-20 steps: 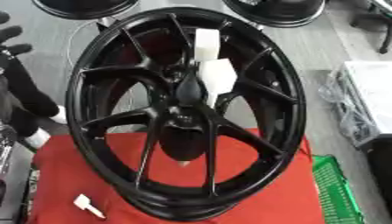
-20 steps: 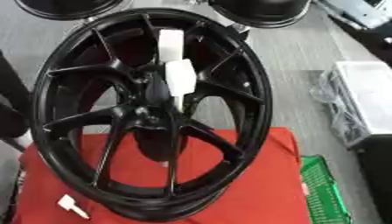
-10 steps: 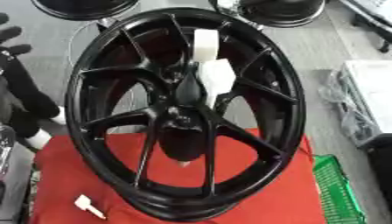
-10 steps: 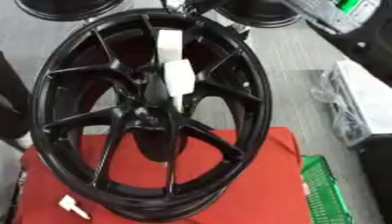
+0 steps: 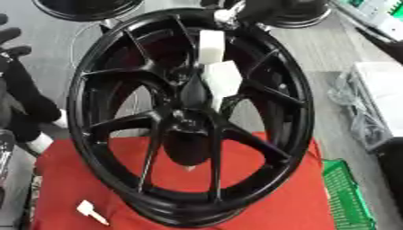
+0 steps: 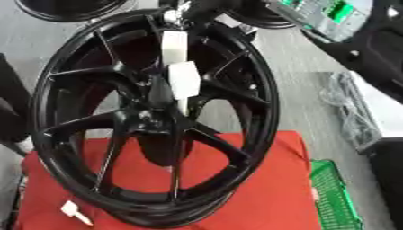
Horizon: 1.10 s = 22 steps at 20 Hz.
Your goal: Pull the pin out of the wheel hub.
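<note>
Wheel hub [image 5: 189, 121] unmoved since earlier; left hand [image 5: 11, 38] blurred, grip perhaps indeterminable.

Glossy black multi-spoke alloy wheel hub [image 5: 189, 121], lying face up, slightly tilted, lower edge resting on red cloth. Small white plastic pin [image 5: 91, 212] lying loose on the cloth, just beside the rim's lower left, apart from the hub centre.
</note>
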Each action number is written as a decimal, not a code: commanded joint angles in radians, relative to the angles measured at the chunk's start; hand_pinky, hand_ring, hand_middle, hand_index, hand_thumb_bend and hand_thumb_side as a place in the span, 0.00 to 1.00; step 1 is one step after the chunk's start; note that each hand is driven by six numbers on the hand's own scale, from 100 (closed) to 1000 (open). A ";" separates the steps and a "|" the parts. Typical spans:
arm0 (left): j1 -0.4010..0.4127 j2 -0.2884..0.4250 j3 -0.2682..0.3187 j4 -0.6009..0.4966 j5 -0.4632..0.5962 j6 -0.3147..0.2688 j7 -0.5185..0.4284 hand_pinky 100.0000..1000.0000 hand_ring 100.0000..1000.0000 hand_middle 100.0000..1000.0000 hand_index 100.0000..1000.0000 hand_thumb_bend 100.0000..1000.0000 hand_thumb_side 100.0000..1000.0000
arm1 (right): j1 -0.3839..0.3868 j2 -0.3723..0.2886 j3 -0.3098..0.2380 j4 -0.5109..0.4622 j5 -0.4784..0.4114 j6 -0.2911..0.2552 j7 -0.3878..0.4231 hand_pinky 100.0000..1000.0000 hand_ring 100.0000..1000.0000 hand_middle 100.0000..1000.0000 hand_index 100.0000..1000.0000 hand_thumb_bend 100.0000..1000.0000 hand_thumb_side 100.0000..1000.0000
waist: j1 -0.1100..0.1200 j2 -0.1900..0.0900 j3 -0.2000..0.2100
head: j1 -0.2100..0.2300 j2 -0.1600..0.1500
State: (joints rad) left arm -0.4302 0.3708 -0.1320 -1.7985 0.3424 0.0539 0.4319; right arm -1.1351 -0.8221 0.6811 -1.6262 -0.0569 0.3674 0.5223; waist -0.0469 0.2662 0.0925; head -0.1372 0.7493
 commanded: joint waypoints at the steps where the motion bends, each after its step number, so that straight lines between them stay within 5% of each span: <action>1: -0.010 0.023 0.003 -0.010 -0.001 0.001 -0.003 0.61 0.69 0.67 0.69 0.18 0.79 | 0.001 -0.056 -0.033 -0.028 0.006 -0.043 0.020 0.77 0.70 0.71 0.79 0.00 0.28 | 0.003 -0.026 -0.002 | -0.002 -0.015; 5: -0.012 0.023 0.001 -0.011 -0.001 0.002 -0.005 0.61 0.69 0.67 0.69 0.18 0.79 | 0.028 -0.081 -0.043 -0.044 0.012 -0.086 0.059 0.78 0.70 0.71 0.78 0.00 0.21 | 0.003 -0.025 -0.001 | -0.004 -0.017; 11: -0.014 0.021 -0.001 -0.011 0.001 0.003 -0.008 0.61 0.69 0.67 0.69 0.18 0.79 | 0.048 -0.084 -0.041 -0.042 0.047 -0.120 0.114 0.80 0.73 0.73 0.78 0.00 0.25 | 0.004 -0.024 0.003 | -0.005 -0.018; 22: -0.016 0.019 -0.004 -0.011 0.002 0.005 -0.013 0.61 0.70 0.67 0.69 0.18 0.79 | 0.068 -0.081 -0.043 -0.037 0.098 -0.167 0.129 0.82 0.76 0.74 0.79 0.00 0.19 | 0.006 -0.022 0.006 | -0.007 -0.017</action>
State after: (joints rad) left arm -0.4317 0.3707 -0.1385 -1.7944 0.3425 0.0599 0.4212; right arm -1.0548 -0.8755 0.6587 -1.6563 0.0347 0.2063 0.6504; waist -0.0451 0.2662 0.0976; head -0.1426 0.7437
